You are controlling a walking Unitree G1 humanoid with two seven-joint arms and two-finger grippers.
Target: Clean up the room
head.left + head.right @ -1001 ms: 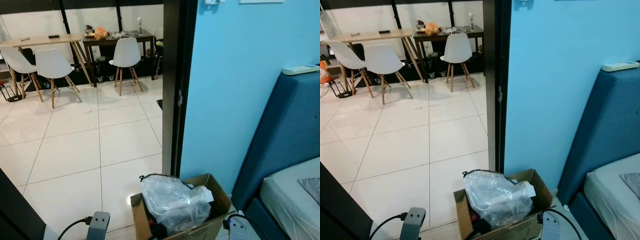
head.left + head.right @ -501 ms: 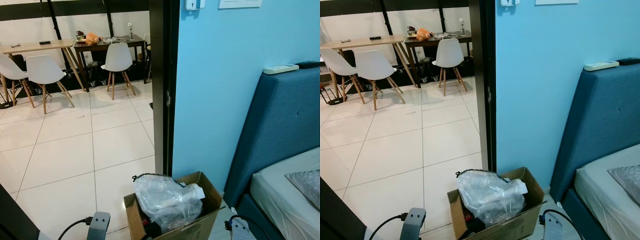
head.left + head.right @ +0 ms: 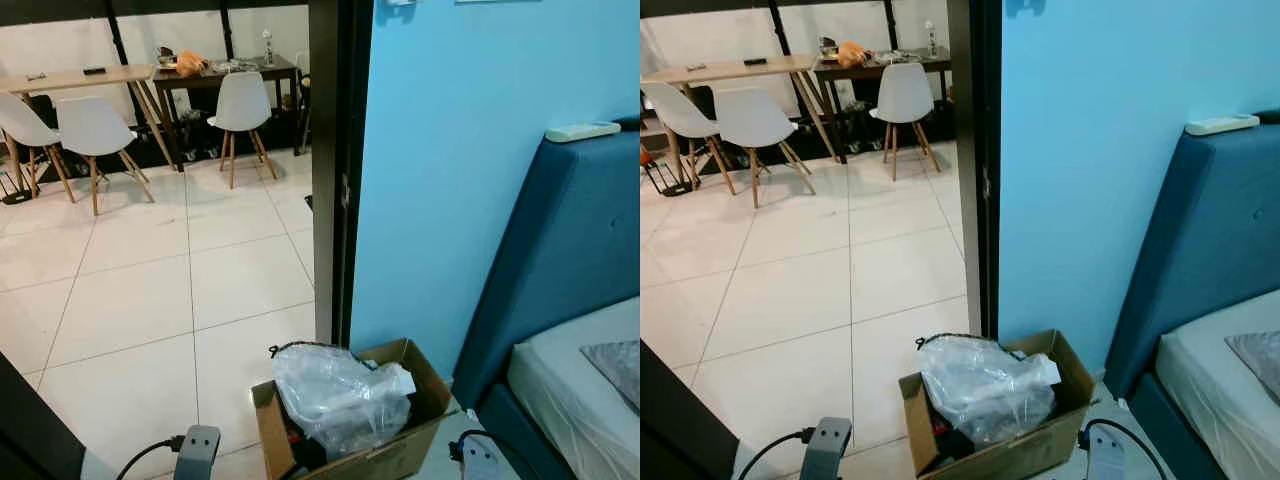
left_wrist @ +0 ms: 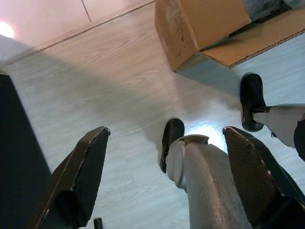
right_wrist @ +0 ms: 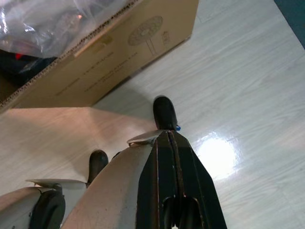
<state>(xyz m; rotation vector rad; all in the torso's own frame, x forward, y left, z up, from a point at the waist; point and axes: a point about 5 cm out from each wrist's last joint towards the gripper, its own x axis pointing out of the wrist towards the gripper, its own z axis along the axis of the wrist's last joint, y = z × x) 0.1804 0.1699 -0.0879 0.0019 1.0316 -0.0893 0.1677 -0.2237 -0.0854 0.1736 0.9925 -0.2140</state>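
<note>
Change since earlier: the whole head view has shifted between the pictures, so the camera has moved; the cardboard box (image 3: 352, 432) sits in much the same low-centre spot, and the wall fittings seen half a second ago above the headboard (image 3: 560, 240) are now cut off at the top edge. Nothing in the room itself appears moved.
Writing: the box side in the right wrist view carries a round printed emblem (image 5: 145, 35) and a faint line of print, too small to read. No brand can be made out elsewhere.
Cardboard box: open, on the pale wood-look floor (image 4: 119, 95), just beside the foot of the blue wall (image 3: 460, 150) and the dark door frame (image 3: 335, 170).
Plastic bag: a crumpled clear plastic bag (image 3: 335, 392) bulges out of the box, over dark items with a spot of red.
Left end effector (image 4: 164, 176): released, its two black fingers (image 4: 88, 167) spread wide apart, hanging above the floor near a corner of the box, over the robot's grey leg and black foot.
Right end effector (image 5: 174, 186): clenched, fingers pressed together and empty, hanging by the box's printed side.
Bed: blue headboard with a white remote control (image 3: 583, 131) lying on top; grey mattress (image 3: 580, 390) below.
Beyond the doorway: white tiled floor (image 3: 140, 290), white chairs (image 3: 240, 105), a light wooden counter (image 3: 80, 78) and a dark counter (image 3: 225, 72) bearing an orange object (image 3: 189, 63).
</note>
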